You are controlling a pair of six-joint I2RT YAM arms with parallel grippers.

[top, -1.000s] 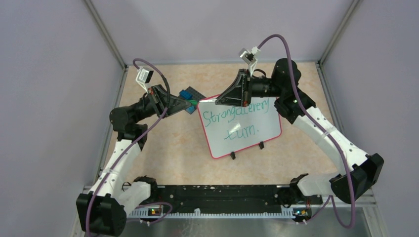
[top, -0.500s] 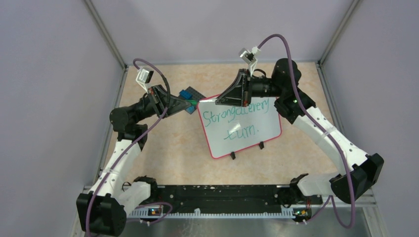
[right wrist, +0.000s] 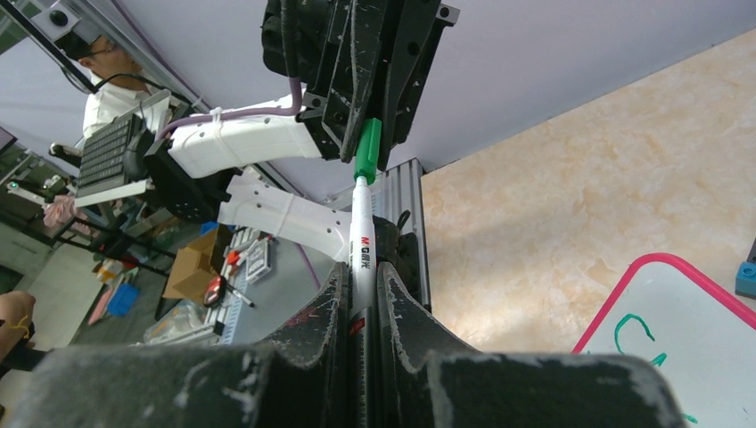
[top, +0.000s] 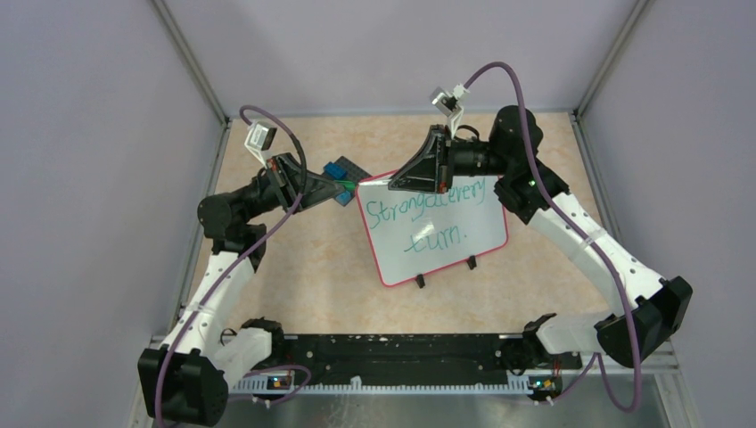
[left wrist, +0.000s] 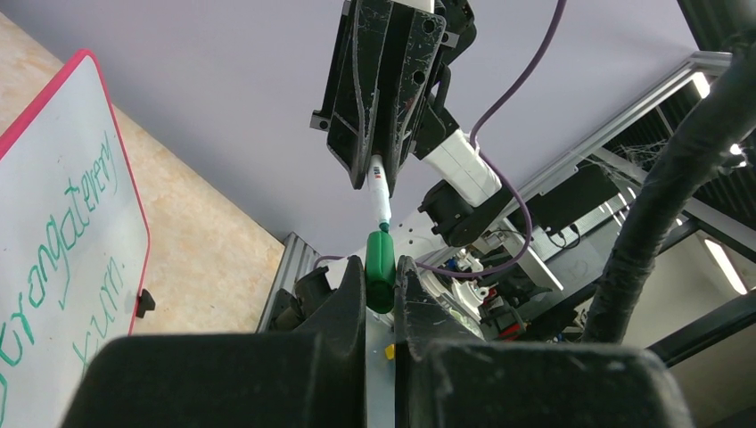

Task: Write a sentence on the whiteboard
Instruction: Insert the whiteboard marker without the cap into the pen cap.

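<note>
Top external: whiteboard (top: 486,230) on beige marbled tabletop (top: 303,267) w/ lavender walls (top: 89,134) around.

White plastic shells cover the links of the left arm (top: 210,283) and right arm (top: 581,237), joined by black joint housings. A purple cable (top: 500,68) loops along each to a small grey-white wrist camera (top: 259,137). The black jaws show scuffed, whitish edges.

We see both arms bent inward toward upper centre, left gripper (top: 337,190) clamped on a green cap (left wrist: 380,266), right gripper (top: 398,184) on a marker (right wrist: 361,242), tips facing.
</note>
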